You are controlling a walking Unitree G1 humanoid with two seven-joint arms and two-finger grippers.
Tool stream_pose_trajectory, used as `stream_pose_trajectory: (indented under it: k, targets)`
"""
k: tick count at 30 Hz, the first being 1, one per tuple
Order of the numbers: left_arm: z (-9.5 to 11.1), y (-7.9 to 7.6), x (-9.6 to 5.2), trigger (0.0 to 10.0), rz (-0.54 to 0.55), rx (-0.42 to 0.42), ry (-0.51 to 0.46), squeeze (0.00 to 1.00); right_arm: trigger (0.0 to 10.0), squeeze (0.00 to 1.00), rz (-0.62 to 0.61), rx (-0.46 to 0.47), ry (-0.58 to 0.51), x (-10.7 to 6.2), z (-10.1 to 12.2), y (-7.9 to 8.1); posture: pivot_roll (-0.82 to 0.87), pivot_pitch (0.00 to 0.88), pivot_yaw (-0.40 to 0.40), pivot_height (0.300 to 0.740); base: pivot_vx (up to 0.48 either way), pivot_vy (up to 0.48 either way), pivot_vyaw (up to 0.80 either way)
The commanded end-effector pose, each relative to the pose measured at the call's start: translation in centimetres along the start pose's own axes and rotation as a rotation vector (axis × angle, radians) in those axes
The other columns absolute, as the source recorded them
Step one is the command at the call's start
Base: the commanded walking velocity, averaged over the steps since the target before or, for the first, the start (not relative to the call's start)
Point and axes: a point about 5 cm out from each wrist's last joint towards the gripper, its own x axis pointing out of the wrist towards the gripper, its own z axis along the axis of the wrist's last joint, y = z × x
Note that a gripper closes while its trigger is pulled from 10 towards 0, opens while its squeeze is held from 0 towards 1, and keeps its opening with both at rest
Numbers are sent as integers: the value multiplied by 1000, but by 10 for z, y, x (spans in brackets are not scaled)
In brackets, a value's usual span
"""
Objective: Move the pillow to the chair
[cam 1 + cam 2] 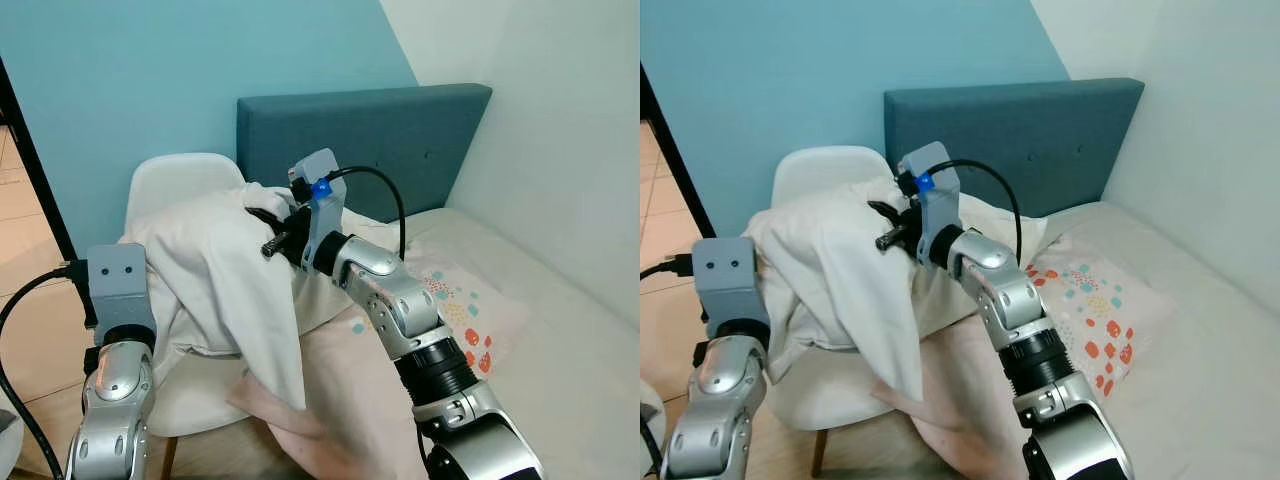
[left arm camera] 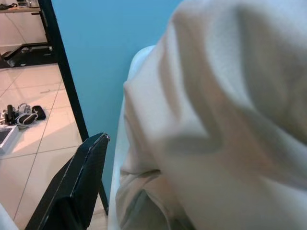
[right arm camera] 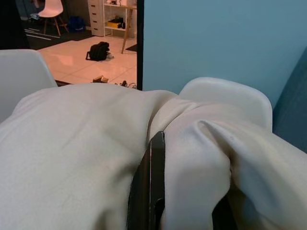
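Beside blue wall (image 1: 200, 60), white chair (image 1: 175, 180), pillow (image 1: 215, 270), bed (image 1: 560, 340)

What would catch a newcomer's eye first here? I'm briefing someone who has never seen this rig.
The big cream pillow stands out first, bunched up over the white chair beside the bed. The right gripper reaches across from the bed side and pinches the pillow's top fabric, while the left gripper sits low against the pillow's other side. Behind them rise a teal headboard and a blue wall.
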Motion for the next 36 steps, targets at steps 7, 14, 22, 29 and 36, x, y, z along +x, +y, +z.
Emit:
stream_pose_trajectory:
  k: [7,14,22,29,36]
  targets:
    - [14,-20,2,10000,-89,-42,-64,0,10000,0,15,-17,2,8,-2,7,100,0,-108,739,0,0,322]
    - [16,-22,2,10000,-110,-27,-74,0,10000,0,-1,-5,5,6,-4,4,95,0,-103,739,124,0,0]
    - [16,-21,3,10000,-113,-23,-73,0,10000,0,68,-13,-12,4,-4,11,94,0,-96,739,360,0,300]
    - [16,-22,3,10000,-118,-22,-73,0,10000,0,113,-21,-24,4,-3,16,94,0,-94,739,359,0,800]
    - [15,-23,4,10000,-126,-56,-61,0,10000,0,52,-32,22,4,-8,10,90,0,-93,739,193,0,86]
